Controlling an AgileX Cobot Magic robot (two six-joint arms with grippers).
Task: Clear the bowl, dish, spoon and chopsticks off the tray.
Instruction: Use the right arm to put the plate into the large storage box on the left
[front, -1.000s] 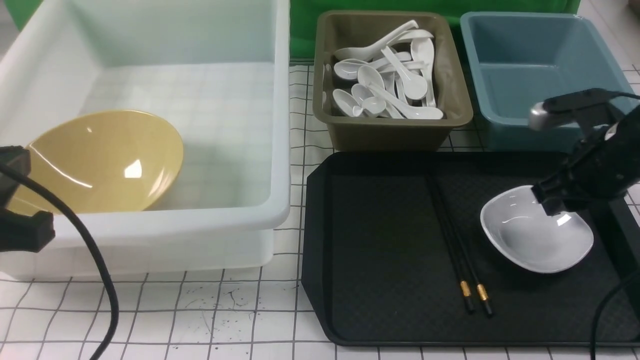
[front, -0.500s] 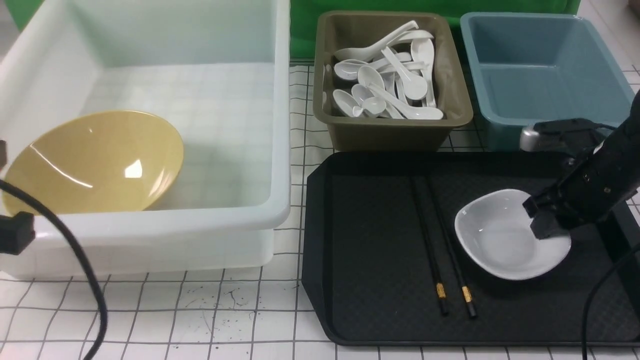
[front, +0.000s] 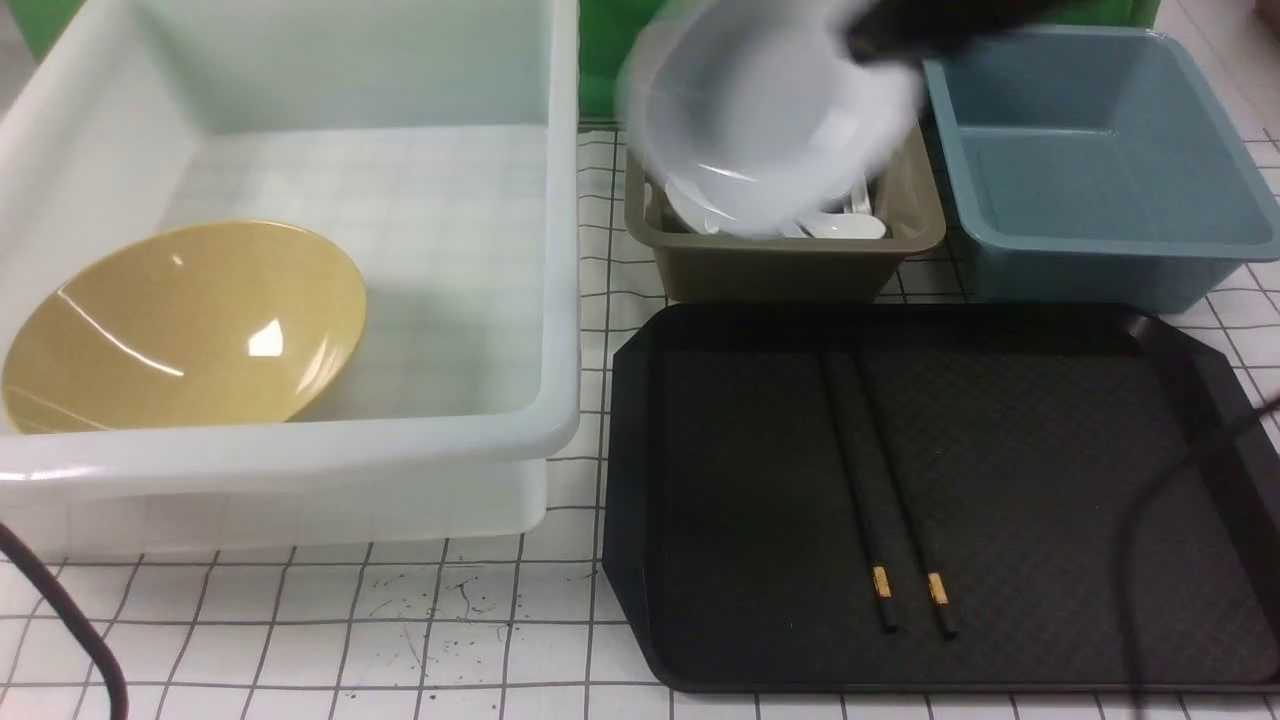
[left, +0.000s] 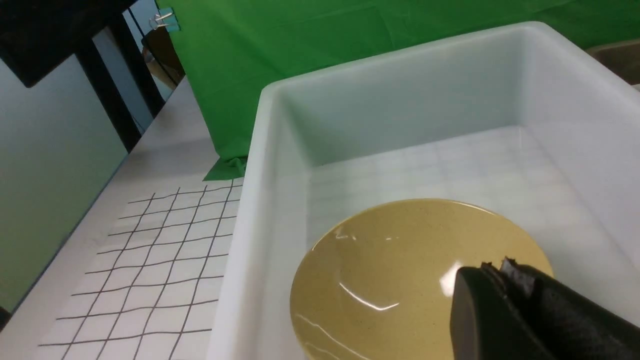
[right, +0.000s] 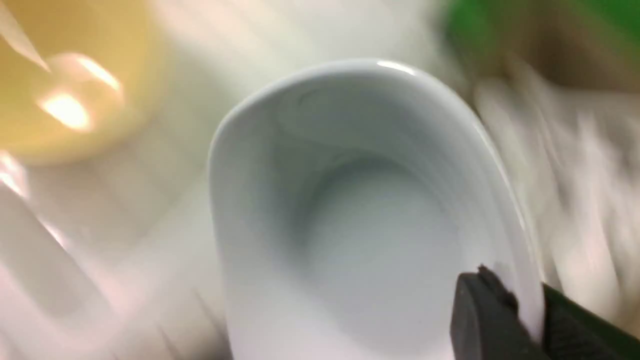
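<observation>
White dish is off your tray now, airborne w/ right tool clamped on its rim; only chopsticks left.

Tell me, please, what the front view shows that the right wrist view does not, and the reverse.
Only the front view shows the tray, the chopsticks lying on it, and the blue bin. Only the right wrist view shows the right gripper pinching the rim of the dish. Both show the dish and the bowl.
</observation>
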